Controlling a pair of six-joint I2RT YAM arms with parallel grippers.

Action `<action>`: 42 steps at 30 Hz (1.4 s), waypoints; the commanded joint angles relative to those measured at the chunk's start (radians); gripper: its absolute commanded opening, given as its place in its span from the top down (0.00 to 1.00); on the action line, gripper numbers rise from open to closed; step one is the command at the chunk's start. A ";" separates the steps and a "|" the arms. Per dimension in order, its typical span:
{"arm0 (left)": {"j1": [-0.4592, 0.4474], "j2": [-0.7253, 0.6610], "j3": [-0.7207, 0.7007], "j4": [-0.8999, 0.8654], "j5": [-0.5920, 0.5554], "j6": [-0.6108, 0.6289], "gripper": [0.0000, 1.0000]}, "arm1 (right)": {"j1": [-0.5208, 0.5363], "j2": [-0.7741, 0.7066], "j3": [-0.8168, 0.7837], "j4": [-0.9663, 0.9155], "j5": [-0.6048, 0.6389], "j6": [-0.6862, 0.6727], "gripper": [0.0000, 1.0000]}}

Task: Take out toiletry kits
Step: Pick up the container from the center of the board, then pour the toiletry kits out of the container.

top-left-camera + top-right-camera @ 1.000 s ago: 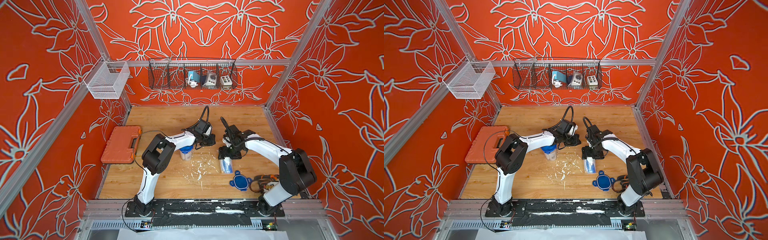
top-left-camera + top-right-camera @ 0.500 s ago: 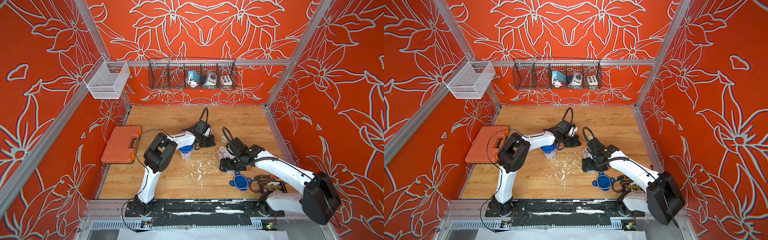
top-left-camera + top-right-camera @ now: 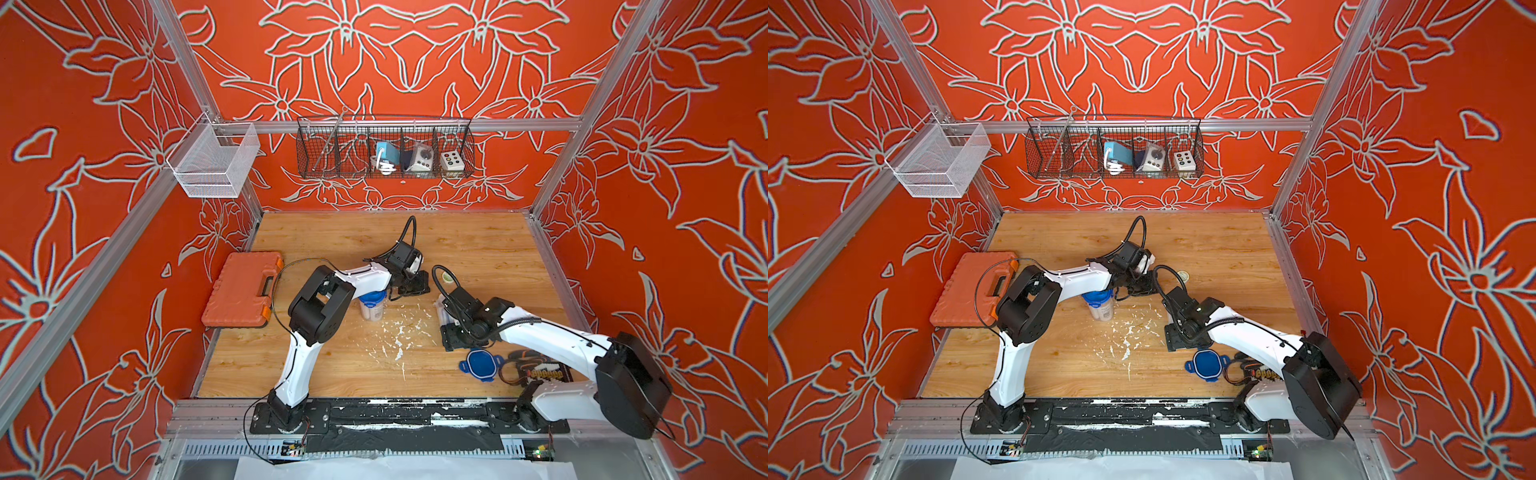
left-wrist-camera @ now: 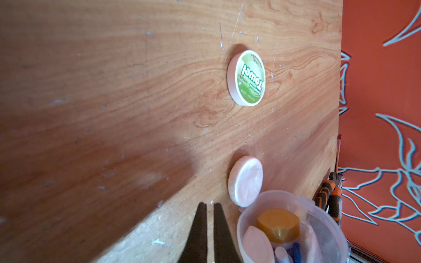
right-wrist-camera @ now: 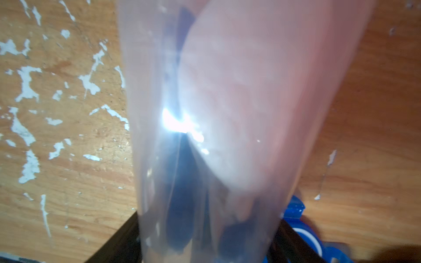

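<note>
The right gripper (image 5: 209, 215): jaws wide, one finger (image 5: 123, 246) at each wall of the open tub (image 5: 227, 113), which runs out lengthwise between them. Pressing or only flanking it: cannot tell, the view is blurred. The left gripper (image 4: 210, 205): fingers pressed together, nothing between them, close to the table (image 3: 332, 249) beside the tub's mouth.

Against one second ago: the right arm then arched over the tub from the far side, elbow up over the table. Now the elbow hangs low at the near right corner and the gripper meets the tub from the near side. The tub, then in plain sight below the gripper, is mostly covered by the wrist in both top views. The left arm, the loose blue lid (image 3: 478, 365), the second tub (image 3: 372, 309) and the case (image 3: 243, 293) lie as before.

Unclear: whether the open tub rests on the table or is lifted. The white disc (image 4: 245, 181) shows in the left wrist view only.

The kit (image 4: 259, 243) sits inside the open tub, crowded at its mouth: a six-sided amber cap (image 4: 278, 225), pale oval pieces, a blue end. Through the wall, only a broad pale shape and a dark blue strip. Two round pieces lie out on the table: the white disc at the tub's rim and, apart from it, a green-labelled towel disc (image 4: 247, 78). The second tub stands lidded under the left forearm, its contents only pale shapes.
</note>
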 commanded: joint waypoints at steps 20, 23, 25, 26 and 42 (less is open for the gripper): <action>-0.017 0.032 0.013 0.010 0.042 0.007 0.93 | -0.116 0.080 0.178 -0.452 -0.136 -0.103 0.40; -0.020 0.034 0.012 0.011 0.042 0.009 0.93 | -0.122 0.106 0.235 -0.487 -0.153 -0.129 0.42; -0.021 0.036 0.015 0.011 0.043 0.009 0.93 | -0.133 0.124 0.259 -0.494 -0.152 -0.146 0.42; -0.021 0.036 0.015 0.011 0.043 0.010 0.93 | -0.142 0.136 0.265 -0.497 -0.142 -0.152 0.43; -0.032 0.054 0.049 -0.008 0.047 0.016 0.93 | -0.175 0.104 0.303 -0.601 -0.162 -0.176 0.48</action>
